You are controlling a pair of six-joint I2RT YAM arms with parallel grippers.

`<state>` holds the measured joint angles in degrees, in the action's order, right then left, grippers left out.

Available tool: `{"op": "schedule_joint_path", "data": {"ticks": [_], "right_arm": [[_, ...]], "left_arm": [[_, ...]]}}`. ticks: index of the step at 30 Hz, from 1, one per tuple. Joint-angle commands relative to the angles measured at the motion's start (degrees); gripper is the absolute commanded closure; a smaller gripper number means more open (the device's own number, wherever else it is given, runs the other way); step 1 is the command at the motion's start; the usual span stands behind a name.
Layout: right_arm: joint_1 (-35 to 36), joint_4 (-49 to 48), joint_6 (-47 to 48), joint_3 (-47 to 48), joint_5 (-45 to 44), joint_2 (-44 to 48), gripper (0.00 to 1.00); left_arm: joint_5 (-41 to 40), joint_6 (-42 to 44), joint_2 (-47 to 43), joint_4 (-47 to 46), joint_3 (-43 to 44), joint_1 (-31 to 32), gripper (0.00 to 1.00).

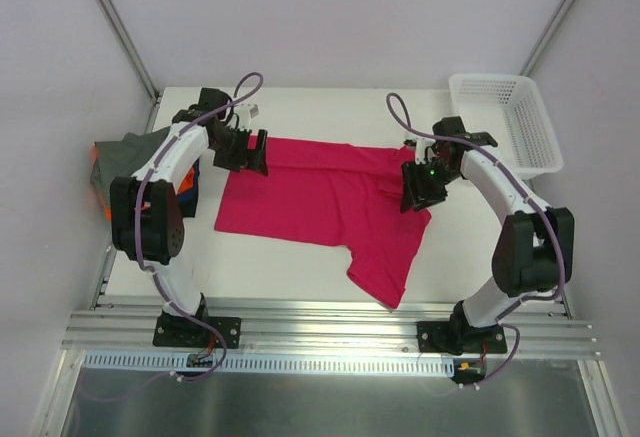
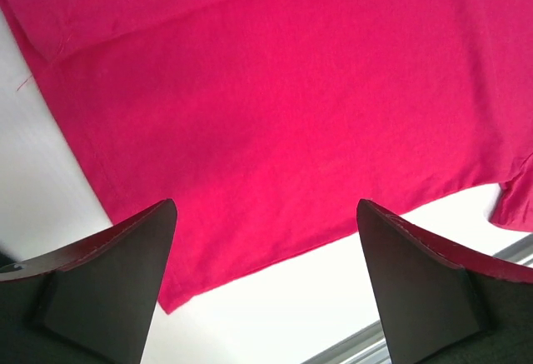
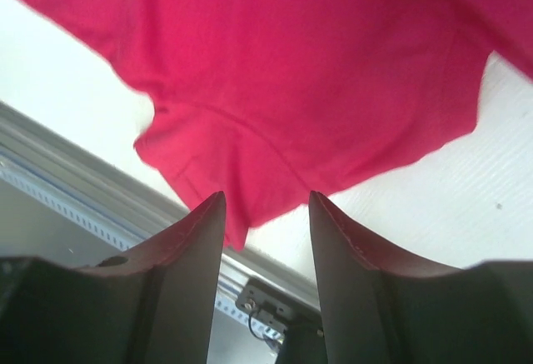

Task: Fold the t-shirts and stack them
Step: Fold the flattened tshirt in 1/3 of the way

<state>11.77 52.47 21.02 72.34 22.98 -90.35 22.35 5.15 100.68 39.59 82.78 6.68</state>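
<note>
A magenta-pink t-shirt (image 1: pixel 320 207) lies spread on the white table (image 1: pixel 330 107), with one sleeve hanging toward the front edge. My left gripper (image 1: pixel 245 152) hovers over the shirt's far left edge. In the left wrist view the gripper (image 2: pixel 266 214) is wide open and empty above the cloth (image 2: pixel 275 106). My right gripper (image 1: pixel 420 187) hovers over the shirt's right side. In the right wrist view the gripper (image 3: pixel 266 201) is open and empty above the cloth (image 3: pixel 308 81). A grey shirt (image 1: pixel 130 152), an orange shirt (image 1: pixel 97 162) and a navy shirt (image 1: pixel 188 195) lie piled at the left edge.
A white plastic mesh basket (image 1: pixel 510 122) stands at the back right corner. A metal rail (image 1: pixel 330 332) runs along the table's front edge by the arm bases. Grey walls close in the left, back and right.
</note>
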Motion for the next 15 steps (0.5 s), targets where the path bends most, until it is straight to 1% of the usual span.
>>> {"op": "schedule_joint_path", "data": {"ticks": [1,5,6,8,9,15], "right_arm": [[-1.4,-1.8,-2.2,4.6,4.3,-5.0,0.52],[-1.6,-1.2,-3.5,7.8,7.4,-11.8,0.52],[-1.7,-1.1,-3.5,9.1,7.6,-14.5,0.52],[-1.7,-0.3,-3.0,10.5,7.4,-16.8,0.51],[-1.7,-0.1,-2.5,11.9,7.3,-19.0,0.52],[-2.1,0.9,-2.0,14.9,6.6,-24.6,0.51]], "left_arm": [[4.2,-1.2,4.9,3.3,4.3,-0.1,0.10],[7.4,-2.6,7.9,3.6,4.5,-0.1,0.11],[8.0,-2.5,8.7,3.6,4.6,-0.1,0.12],[8.0,-3.1,11.2,3.8,5.3,-0.1,0.12],[8.2,-3.0,12.1,3.9,6.3,-0.1,0.12],[8.6,-3.3,19.5,6.0,12.9,-0.1,0.12]]}}
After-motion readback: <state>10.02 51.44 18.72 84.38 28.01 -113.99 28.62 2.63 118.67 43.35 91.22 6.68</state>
